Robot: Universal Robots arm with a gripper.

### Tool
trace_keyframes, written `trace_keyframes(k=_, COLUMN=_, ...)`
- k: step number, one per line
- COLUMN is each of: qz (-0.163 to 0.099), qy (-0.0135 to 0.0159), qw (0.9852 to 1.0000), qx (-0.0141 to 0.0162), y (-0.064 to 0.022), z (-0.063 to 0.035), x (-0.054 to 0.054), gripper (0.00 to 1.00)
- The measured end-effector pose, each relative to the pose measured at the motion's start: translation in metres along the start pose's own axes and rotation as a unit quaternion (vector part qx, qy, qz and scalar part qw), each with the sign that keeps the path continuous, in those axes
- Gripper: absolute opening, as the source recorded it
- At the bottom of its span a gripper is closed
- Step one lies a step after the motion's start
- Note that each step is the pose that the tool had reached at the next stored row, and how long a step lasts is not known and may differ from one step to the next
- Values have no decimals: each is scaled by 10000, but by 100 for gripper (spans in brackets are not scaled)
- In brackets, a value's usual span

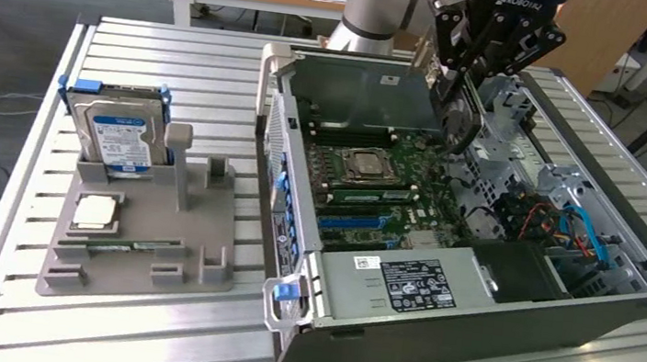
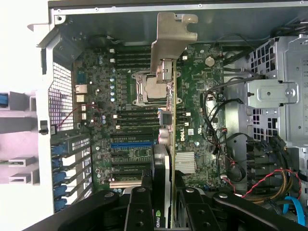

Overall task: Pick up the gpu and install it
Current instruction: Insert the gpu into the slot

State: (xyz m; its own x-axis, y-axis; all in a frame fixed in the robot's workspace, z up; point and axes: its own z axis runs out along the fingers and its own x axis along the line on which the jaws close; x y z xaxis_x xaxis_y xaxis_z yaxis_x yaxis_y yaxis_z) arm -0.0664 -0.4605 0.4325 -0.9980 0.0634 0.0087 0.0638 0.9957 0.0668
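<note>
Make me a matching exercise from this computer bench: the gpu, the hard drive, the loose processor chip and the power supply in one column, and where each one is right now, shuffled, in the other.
Things:
1. gpu
2. hard drive
3. processor chip
4. power supply

Places:
A. lying flat on the grey holder
B. standing upright at the back of the grey holder
C. held in the gripper over the open computer case
D. mounted inside the computer case, label facing up

Pairs: 1-C, 2-B, 3-A, 4-D
</note>
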Motion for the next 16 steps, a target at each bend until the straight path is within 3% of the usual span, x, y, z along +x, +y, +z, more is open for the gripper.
trace_keyframes(k=3, qz=-78, qy=5, qw=10000, qx=1, y=0, z=0, x=0, gripper=27)
trace_keyframes(k=8, qz=-472, qy=32, qw=9989, qx=4, y=0, z=5, x=0, gripper=27)
trace_keyframes(k=11, qz=-740, qy=50, qw=9972, qx=7, y=-1, z=8, x=0, gripper=27)
trace_keyframes(k=16, qz=-1194, qy=80, qw=9928, qx=10, y=-1, z=14, x=0, gripper=27)
